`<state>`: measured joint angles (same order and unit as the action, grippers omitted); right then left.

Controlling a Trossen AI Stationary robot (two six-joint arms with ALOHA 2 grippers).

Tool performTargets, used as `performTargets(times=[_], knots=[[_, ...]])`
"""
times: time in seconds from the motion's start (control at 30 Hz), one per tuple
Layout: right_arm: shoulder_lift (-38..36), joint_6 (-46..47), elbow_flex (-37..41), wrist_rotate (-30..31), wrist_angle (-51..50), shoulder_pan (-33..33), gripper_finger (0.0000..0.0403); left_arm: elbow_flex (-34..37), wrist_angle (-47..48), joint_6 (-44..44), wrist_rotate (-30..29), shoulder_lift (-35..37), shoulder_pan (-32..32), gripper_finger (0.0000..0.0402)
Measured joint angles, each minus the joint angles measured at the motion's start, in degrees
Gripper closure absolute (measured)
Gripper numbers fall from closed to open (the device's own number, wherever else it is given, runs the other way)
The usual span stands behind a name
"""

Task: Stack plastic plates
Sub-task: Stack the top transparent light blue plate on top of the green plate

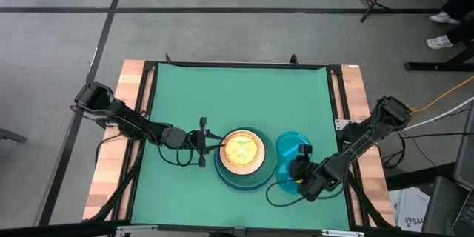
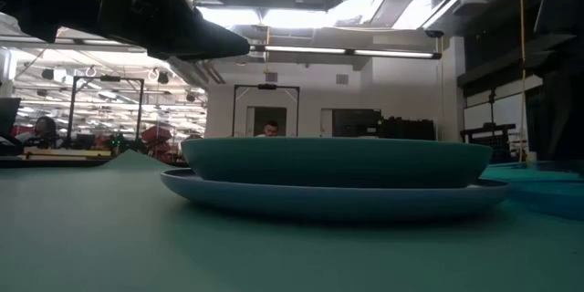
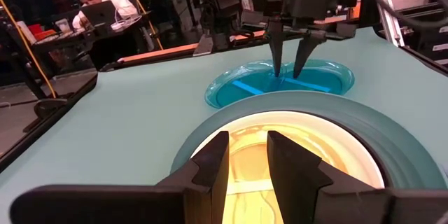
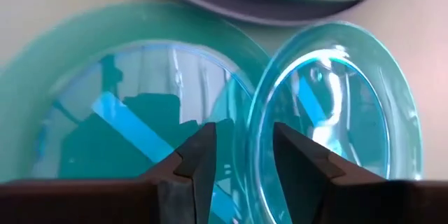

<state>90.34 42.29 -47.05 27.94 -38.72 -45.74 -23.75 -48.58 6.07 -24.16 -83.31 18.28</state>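
1. Green matting covers the tabletop point(image 1: 237, 96) in the high view. A stack of plates point(image 1: 242, 164) sits near the middle, a translucent orange plate point(image 1: 242, 149) on top. The left end effector point(image 1: 209, 142) is at the stack's rim. Just beside the stack lies a cyan plate point(image 1: 291, 147), with the right end effector point(image 1: 303, 164) over its near edge.
2. Level with the tabletop, the low view shows a dark teal plate point(image 2: 336, 161) nested on a wider blue plate point(image 2: 334, 195).
3. From the left wrist, that end effector's fingers point(image 3: 211, 168) stand narrowly apart, empty, over the orange plate.
4. From the right wrist, the fingers point(image 4: 198, 159) are narrowly parted above two overlapping see-through plates, one green point(image 4: 84, 91) and one cyan, holding nothing. The step in hand looks like collecting these; next the right end effector must pinch a rim and carry it onto the stack.
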Motion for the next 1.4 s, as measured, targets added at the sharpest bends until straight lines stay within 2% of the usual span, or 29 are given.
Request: performTargets(times=[0.23, 0.57, 0.8, 1.03, 1.27, 1.4], knots=[[2.2, -0.1, 0.0, 2.6, -0.9, 0.0, 0.028, 0.0, 0.0, 0.0, 0.0, 0.0, 0.0, 0.031], [2.2, -0.2, 0.0, 2.0, -3.0, 0.0, 0.0396, 0.0, 0.0, 0.0, 0.0, 0.0, 0.0, 0.031], [2.1, -0.3, -3.8, 3.2, -9.7, 0.0, 0.0399, 0.0, 0.0, 0.0, 0.0, 0.0, 0.0, 0.031], [2.1, -0.9, -11.4, 7.9, -18.5, 0.0, 0.0401, 0.0, 0.0, 0.0, 0.0, 0.0, 0.0, 0.031], [2.1, -5.9, -14.3, 15.5, -15.2, 0.0, 0.0402, 0.0, 0.0, 0.0, 0.0, 0.0, 0.0, 0.031], [2.1, -12.1, -14.3, 16.4, -10.9, 1.0, 0.0402, 0.0, 0.0, 0.0, 0.0, 0.0, 0.0, 0.031]])
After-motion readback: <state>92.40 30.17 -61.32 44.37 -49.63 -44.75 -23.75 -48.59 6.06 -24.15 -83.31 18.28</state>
